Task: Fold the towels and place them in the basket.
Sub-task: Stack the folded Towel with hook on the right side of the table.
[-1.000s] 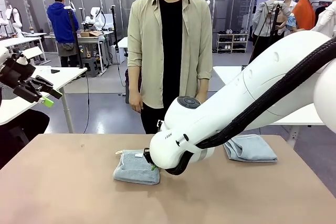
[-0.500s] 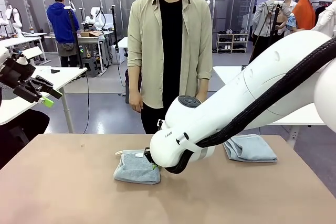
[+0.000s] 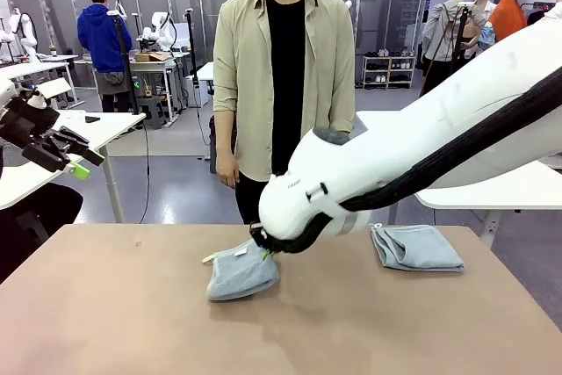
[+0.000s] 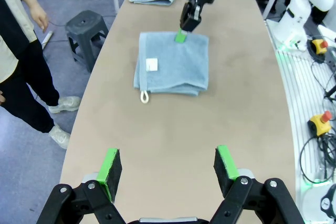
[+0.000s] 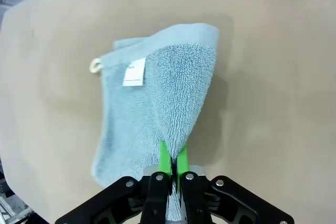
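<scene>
We see pale blue-grey towel with white label, cream loop. Second towel same blue-grey. Table plain tan-brown. Grippers black with green pads. Arms white. Person's shirt beige over black.

White arm, black ribbed cable, black hand, green pads

place: robotics lab | evidence: rows of white worktables; emergency-stop buttons
</scene>
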`<action>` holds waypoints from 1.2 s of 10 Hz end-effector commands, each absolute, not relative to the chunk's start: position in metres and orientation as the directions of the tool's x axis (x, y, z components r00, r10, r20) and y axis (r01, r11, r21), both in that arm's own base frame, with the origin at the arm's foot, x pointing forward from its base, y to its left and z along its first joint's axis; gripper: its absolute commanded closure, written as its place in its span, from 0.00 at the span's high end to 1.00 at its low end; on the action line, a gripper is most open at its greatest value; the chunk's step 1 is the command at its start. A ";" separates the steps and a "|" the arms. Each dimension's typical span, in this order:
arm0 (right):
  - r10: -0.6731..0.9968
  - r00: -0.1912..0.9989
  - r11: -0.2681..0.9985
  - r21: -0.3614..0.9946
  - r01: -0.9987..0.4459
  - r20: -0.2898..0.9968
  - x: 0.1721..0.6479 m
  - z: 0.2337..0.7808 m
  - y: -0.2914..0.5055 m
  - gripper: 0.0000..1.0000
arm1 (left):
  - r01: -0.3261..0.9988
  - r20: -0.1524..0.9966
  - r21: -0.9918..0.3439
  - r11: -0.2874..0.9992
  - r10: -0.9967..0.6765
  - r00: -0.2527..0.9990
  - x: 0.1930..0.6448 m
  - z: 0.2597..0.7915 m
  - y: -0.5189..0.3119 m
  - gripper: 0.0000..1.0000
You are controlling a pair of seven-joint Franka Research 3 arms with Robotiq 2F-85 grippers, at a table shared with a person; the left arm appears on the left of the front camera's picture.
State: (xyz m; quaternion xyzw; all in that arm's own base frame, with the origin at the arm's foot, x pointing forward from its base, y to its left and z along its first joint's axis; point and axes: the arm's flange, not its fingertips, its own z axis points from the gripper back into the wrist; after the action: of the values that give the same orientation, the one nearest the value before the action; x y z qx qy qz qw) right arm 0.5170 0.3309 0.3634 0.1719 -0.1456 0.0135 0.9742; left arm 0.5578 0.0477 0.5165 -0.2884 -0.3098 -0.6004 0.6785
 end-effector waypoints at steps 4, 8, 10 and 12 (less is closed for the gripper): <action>-0.018 0.939 0.942 0.320 -0.100 0.344 0.523 0.440 0.272 0.00 | 0.993 0.757 -0.017 0.116 -0.647 0.089 0.556 0.519 0.048 0.90; 0.012 0.940 0.962 0.254 -0.104 0.340 0.526 0.489 0.240 0.00 | 0.993 0.757 -0.017 0.116 -0.647 0.089 0.556 0.519 0.048 0.90; 0.020 0.947 0.962 0.252 -0.106 0.320 0.526 0.497 0.234 0.00 | 0.993 0.757 -0.017 0.116 -0.647 0.089 0.556 0.519 0.048 0.90; 0.028 0.947 0.960 0.256 -0.114 0.319 0.525 0.495 0.239 0.00 | 0.993 0.757 -0.017 0.116 -0.647 0.089 0.556 0.519 0.048 0.90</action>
State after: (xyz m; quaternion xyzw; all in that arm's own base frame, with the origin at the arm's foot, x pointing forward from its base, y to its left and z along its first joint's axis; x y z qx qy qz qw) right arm 0.5239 0.2383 0.4950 0.1362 -0.1596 0.0205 0.9775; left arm 0.5578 0.0478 0.5165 -0.2884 -0.3099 -0.6003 0.6785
